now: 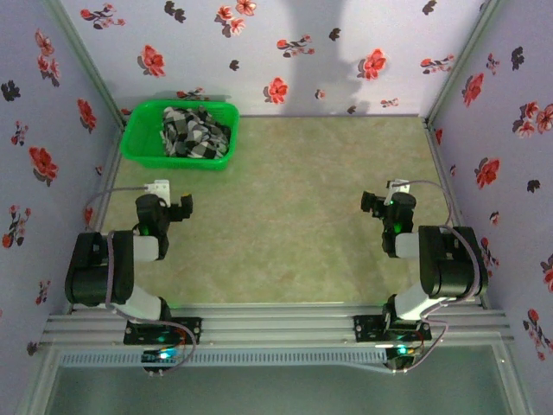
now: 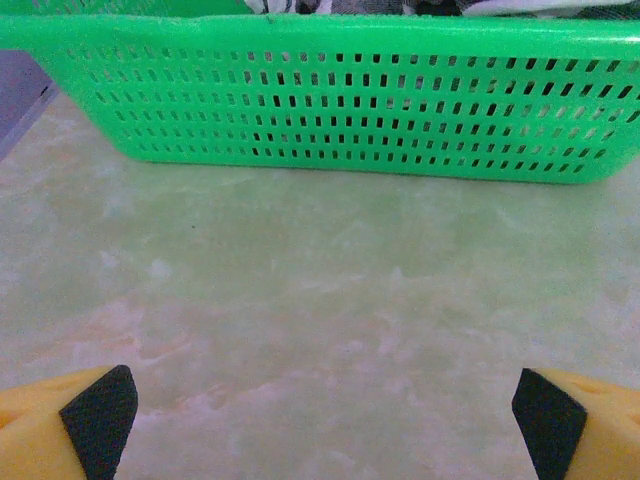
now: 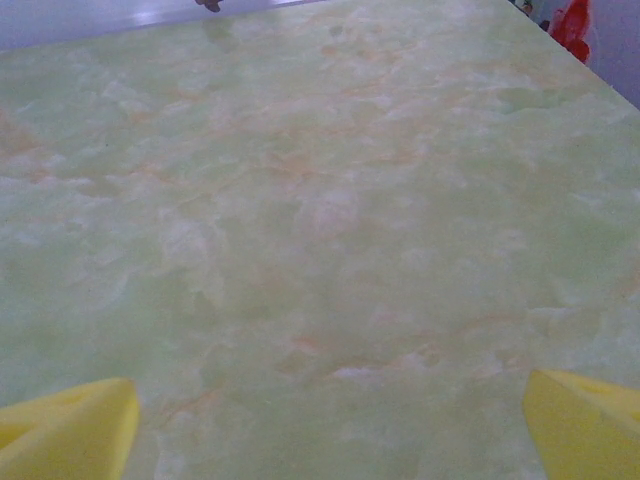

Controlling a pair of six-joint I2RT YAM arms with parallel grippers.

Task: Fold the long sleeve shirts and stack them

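Your checked shirt (image 1: 195, 131) is lying in the green basket (image 1: 177, 161). Left tool (image 2: 320, 415) and right tool (image 3: 330, 415) are gaping wide, empty.

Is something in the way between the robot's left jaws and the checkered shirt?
Yes: the checked shirt lies crumpled inside the green plastic basket, whose near wall stands between it and the open left jaws. Nothing else shows on the table before that wall, so the jaws probably must go over the rim.
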